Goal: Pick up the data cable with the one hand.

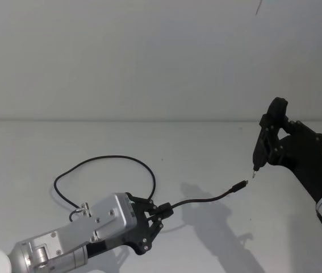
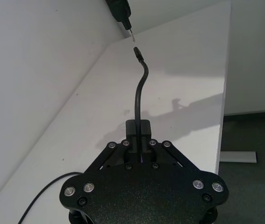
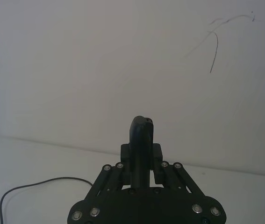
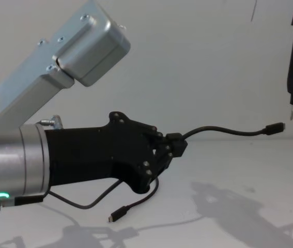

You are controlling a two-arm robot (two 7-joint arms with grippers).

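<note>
Left gripper pinching data cable, low over white table. Cable end sticking out straight ahead, plug just below pen-like tool squeezed in right gripper. Left closest. Rest looping on table.

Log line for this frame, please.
left pincer: shut on data cable, lifted off table | free plug near pen tool tip | right pincer: shut on pen tool

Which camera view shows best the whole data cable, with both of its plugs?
The chest view: the data cable leaves the left gripper, one plug raised, the other on the table. The head view shows its loop; the left wrist view the raised end; the right wrist view one curve.
</note>
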